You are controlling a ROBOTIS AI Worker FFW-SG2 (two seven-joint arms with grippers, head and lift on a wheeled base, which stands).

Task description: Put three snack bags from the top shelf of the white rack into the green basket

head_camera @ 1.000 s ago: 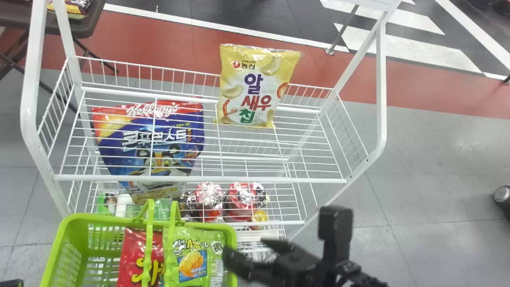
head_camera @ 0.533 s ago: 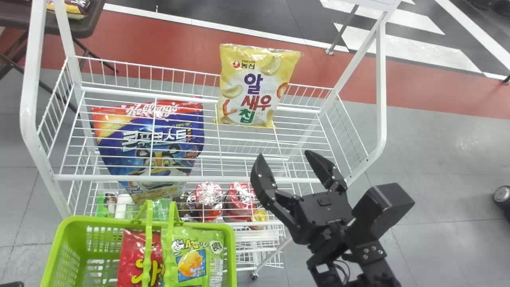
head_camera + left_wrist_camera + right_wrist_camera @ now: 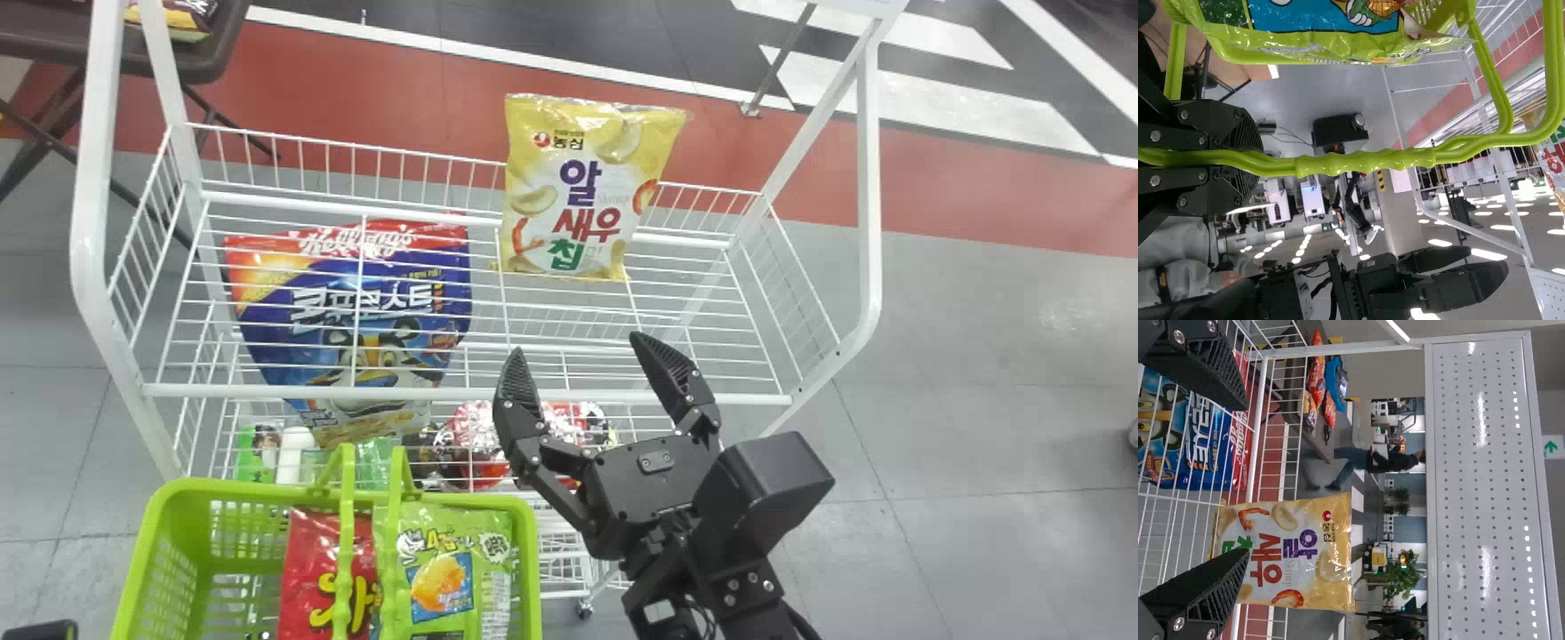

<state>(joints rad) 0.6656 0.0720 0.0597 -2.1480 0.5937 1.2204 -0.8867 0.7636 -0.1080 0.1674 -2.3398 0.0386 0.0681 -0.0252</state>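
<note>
My right gripper (image 3: pixel 582 356) is open over the front rail of the white rack's top shelf (image 3: pixel 462 392). Beyond it a yellow snack bag (image 3: pixel 573 191) stands against the shelf's back rail. In the right wrist view, that yellow bag (image 3: pixel 1288 553) lies past the parted fingers of my right gripper (image 3: pixel 1248 480), not touched by them. Below left, the green basket (image 3: pixel 164 542) holds a red snack bag (image 3: pixel 311 560) and a green snack bag (image 3: pixel 444 569). In the left wrist view, my left gripper (image 3: pixel 1248 160) is shut on the basket's handle (image 3: pixel 1365 162).
On the rack's lower shelf are a blue cereal bag (image 3: pixel 356 311), red-lidded cups (image 3: pixel 478 436) and a white bottle (image 3: pixel 293 453). White posts (image 3: pixel 869 196) rise at both sides. A dark table (image 3: pixel 200 53) with snacks stands at the back left.
My right gripper has come up from beside the basket to the shelf's front rail, then moved left, its fingers spread. The head view has shifted slightly, moving rack and basket a little right in it.
</note>
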